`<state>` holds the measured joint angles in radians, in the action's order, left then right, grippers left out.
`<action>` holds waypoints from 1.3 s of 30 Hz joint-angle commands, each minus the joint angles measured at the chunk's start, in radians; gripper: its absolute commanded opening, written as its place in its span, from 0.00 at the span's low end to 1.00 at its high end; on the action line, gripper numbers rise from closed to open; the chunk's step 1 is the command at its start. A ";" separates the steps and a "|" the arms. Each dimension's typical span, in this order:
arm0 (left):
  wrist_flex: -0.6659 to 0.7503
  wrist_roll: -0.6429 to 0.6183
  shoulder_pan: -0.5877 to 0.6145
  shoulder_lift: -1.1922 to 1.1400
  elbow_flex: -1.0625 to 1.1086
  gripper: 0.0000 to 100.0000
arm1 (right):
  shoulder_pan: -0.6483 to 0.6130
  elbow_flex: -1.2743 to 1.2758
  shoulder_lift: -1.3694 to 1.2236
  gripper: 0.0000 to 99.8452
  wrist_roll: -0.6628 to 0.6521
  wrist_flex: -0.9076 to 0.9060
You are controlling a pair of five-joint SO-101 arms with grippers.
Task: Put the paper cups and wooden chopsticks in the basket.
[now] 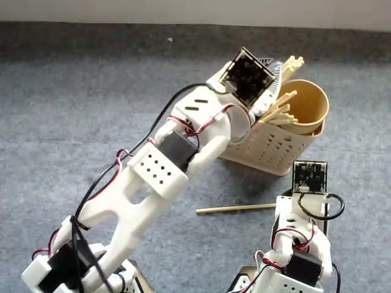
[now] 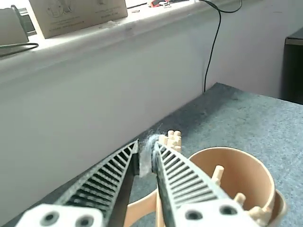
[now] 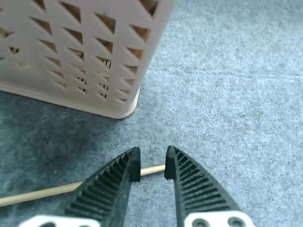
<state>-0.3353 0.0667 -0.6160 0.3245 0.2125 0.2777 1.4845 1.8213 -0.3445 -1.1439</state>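
Your left gripper [image 2: 146, 161] hangs narrowly parted over the basket [image 1: 275, 149] at upper right. Your right gripper [image 3: 152, 163], slightly wider, hovers above the chopstick [image 3: 47, 191].

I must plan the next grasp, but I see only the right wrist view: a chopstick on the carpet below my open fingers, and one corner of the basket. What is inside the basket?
Observer: A paper cup stands in the basket, with several chopsticks beside it.
Operator: And where is the other arm?
Observer: The left gripper is above the basket, beside the cup's rim.
Operator: Is my chopstick free along its whole length?
Observer: Yes. The loose chopstick lies flat on the carpet in front of the basket, touching neither the basket nor an arm.
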 commanded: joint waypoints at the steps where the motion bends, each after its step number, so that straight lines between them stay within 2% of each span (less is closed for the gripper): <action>1: -0.121 0.009 0.071 0.188 -0.012 0.08 | 0.021 -0.018 0.010 0.10 -0.008 -0.005; 4: -0.255 0.009 0.186 0.355 -0.031 0.07 | 0.085 -0.067 0.008 0.10 -0.044 -0.012; 7: -0.361 0.005 0.375 0.489 -0.039 0.07 | 0.099 -0.127 0.007 0.10 -0.133 -0.090; 11: -0.586 0.005 0.598 0.539 0.022 0.07 | 0.099 -0.209 -0.021 0.10 -0.256 -0.151; 14: -0.718 0.005 0.710 0.538 0.124 0.07 | 0.085 -0.335 -0.186 0.10 -0.265 -0.170; 17: -0.810 0.009 0.719 0.538 0.249 0.08 | -0.024 -0.484 -0.507 0.10 -0.239 -0.257; 20: -0.795 0.003 0.719 0.539 0.371 0.08 | -0.134 -0.638 -0.878 0.10 -0.126 -0.363; 24: -0.646 0.003 0.719 0.539 0.527 0.08 | -0.171 -0.751 -1.208 0.10 0.120 -0.397; 26: -0.580 0.003 0.720 0.539 0.593 0.08 | -0.107 -0.765 -1.288 0.10 0.181 -0.397; 29: -0.528 0.003 0.720 0.539 0.641 0.08 | -0.059 -0.765 -1.391 0.07 0.434 -0.387; 31: -0.526 0.003 0.719 0.539 0.641 0.08 | -0.085 -0.763 -1.455 0.07 0.559 -0.360; 36: -0.526 0.003 0.708 0.539 0.645 0.07 | -0.183 -0.763 -1.639 0.07 0.772 -0.249; 39: -0.526 0.003 0.708 0.539 0.647 0.07 | -0.193 -0.765 -1.745 0.07 0.872 -0.142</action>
<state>-0.8769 0.0667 0.1005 0.8493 0.8631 0.0905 0.7035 0.2394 0.4304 -1.3464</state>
